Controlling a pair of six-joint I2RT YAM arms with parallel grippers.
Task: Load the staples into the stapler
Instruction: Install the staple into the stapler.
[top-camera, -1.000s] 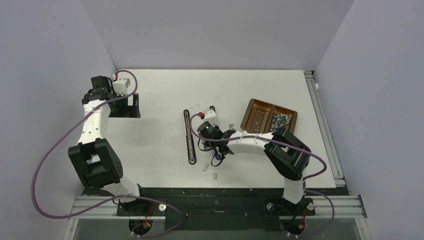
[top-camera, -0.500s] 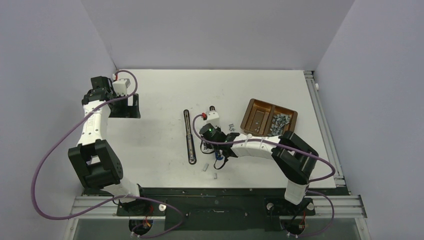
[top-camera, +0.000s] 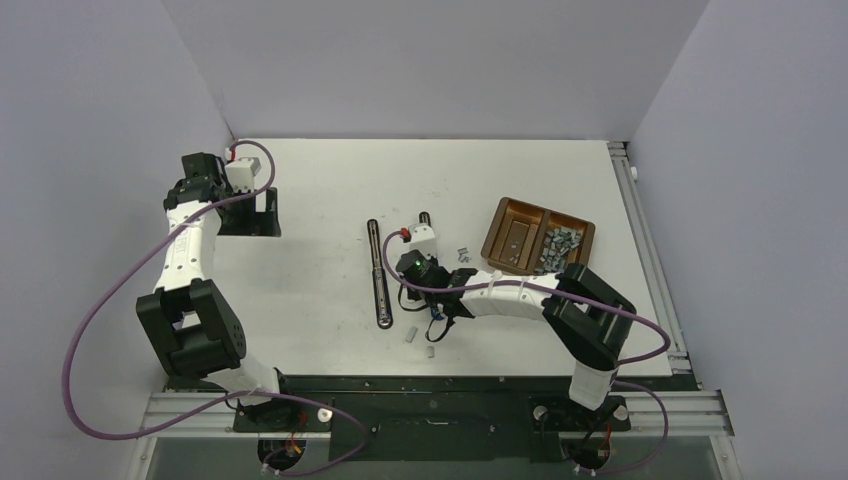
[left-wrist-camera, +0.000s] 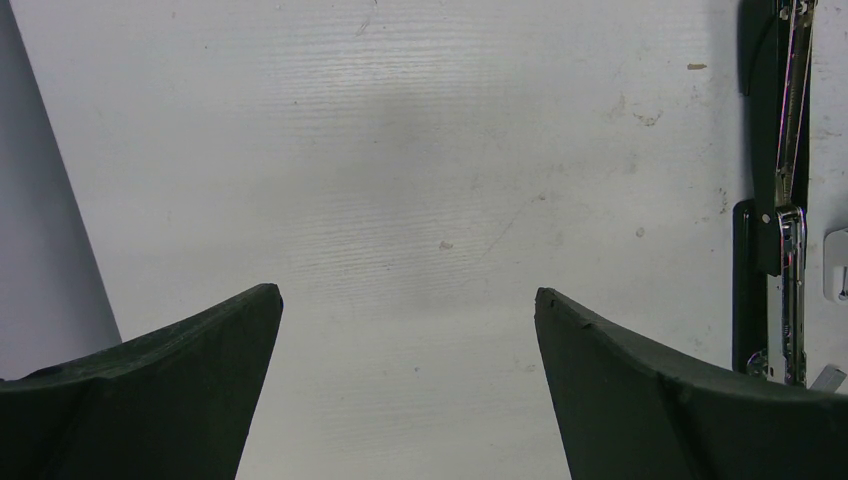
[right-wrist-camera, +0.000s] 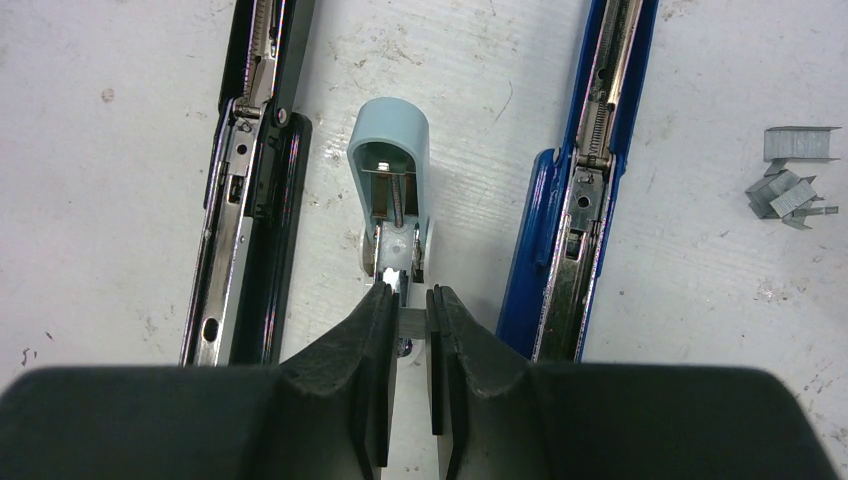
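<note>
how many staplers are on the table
3, seen from the right wrist: black stapler on the left, small light-blue stapler in the middle, blue stapler on the right. More may be hidden.

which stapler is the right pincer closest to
The short light-blue stapler, between the long black stapler and dark-blue stapler; the right pincer holds a silver staple strip at its end.

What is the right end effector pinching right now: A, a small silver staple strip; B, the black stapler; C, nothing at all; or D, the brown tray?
A: in the right wrist view the right end effector is closed on a small silver staple strip, right at the near end of the open light-blue stapler.
</note>
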